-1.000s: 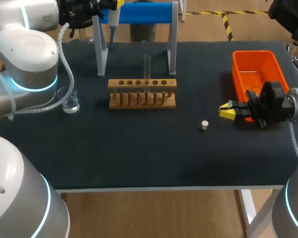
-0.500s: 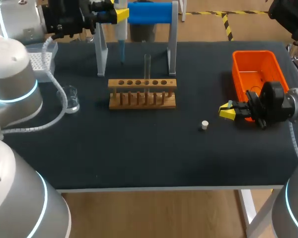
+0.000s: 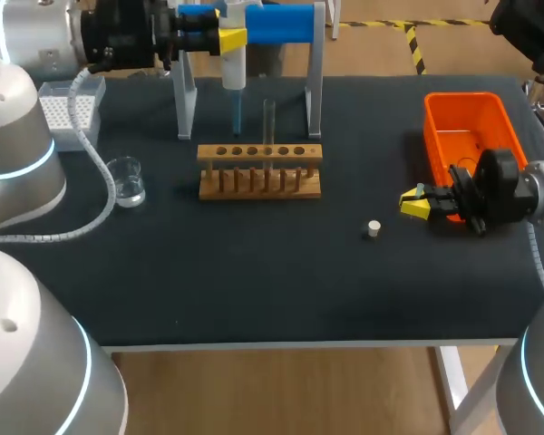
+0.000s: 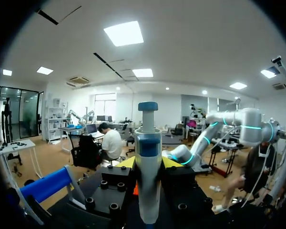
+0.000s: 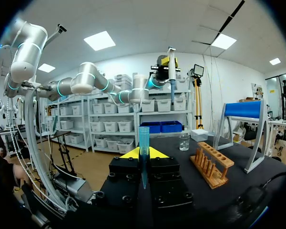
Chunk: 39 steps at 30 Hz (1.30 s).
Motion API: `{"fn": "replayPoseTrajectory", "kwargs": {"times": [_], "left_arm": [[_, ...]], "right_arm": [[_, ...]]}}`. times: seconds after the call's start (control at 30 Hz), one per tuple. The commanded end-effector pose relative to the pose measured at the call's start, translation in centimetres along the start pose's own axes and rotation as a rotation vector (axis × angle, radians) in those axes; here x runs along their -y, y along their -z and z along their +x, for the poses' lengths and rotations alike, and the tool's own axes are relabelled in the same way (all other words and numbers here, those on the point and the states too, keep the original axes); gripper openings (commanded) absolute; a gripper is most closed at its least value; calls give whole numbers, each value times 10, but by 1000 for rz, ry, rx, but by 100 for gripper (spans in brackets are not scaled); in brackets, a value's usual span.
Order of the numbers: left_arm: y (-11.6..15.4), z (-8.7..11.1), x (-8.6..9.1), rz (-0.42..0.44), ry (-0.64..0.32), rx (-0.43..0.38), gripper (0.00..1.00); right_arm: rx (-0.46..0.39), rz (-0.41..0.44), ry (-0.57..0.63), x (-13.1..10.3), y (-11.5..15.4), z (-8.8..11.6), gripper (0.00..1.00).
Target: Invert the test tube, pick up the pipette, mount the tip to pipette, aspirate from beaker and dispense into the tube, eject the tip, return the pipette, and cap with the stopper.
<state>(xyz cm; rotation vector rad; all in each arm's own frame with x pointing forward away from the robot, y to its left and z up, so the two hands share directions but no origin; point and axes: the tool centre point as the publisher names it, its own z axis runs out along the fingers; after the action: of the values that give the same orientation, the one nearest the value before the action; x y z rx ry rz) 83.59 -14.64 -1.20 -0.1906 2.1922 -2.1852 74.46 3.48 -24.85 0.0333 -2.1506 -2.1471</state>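
Note:
My left gripper (image 3: 228,37) is shut on the white pipette (image 3: 233,63), held upright in front of the blue stand (image 3: 286,24). Its thin bluish lower end hangs just behind the wooden rack (image 3: 259,172). From the left wrist, the pipette (image 4: 148,162) stands between the yellow fingertips (image 4: 127,162). A clear test tube (image 3: 268,120) stands upright in the rack. My right gripper (image 3: 415,203) rests low beside the orange bin (image 3: 476,101), shut on a blue pipette tip (image 5: 143,140). The white stopper (image 3: 373,228) lies to its left. The beaker (image 3: 127,181) and tip box (image 3: 71,109) sit at the left.
The stand's grey legs (image 3: 314,72) rise on both sides behind the rack. The orange bin lies along the right edge. Dark mat lies bare in front of the rack and stopper.
My left arm carried the pipette to the right, further along the front of the stand, uncovering the tip box. The right arm has not moved.

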Motion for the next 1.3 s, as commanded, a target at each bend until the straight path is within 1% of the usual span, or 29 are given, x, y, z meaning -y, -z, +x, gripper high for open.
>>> {"fn": "replayPoseTrajectory", "kwargs": {"times": [0.03, 0.23, 0.33, 0.73, 0.77, 0.87, 0.9, 1.07, 1.3], "left_arm": [[-9, 7, -5, 25, 0, -14, 0], [-30, 21, -5, 47, 4, -72, 0], [-39, 26, -6, 40, 13, -103, 0], [-61, 41, 3, 10, -11, -133, 0], [-64, 42, 4, 0, -17, -147, 0], [-67, 44, 7, -5, -19, -148, 0], [-69, 45, 8, -17, -28, -146, 0], [-74, 49, 13, -26, -65, -143, 0], [-78, 55, 17, -20, -94, -138, 0]], "right_arm": [[3, 1, 1, 0, -1, 1, 0], [3, 1, 1, 0, -1, 1, 0], [3, 1, 1, 0, -1, 1, 0], [3, 1, 1, 0, -1, 1, 0], [3, 1, 1, 0, -1, 1, 0], [3, 1, 1, 0, -1, 1, 0], [3, 1, 1, 0, -1, 1, 0], [3, 1, 1, 0, -1, 1, 0], [3, 1, 1, 0, -1, 1, 0]]}}
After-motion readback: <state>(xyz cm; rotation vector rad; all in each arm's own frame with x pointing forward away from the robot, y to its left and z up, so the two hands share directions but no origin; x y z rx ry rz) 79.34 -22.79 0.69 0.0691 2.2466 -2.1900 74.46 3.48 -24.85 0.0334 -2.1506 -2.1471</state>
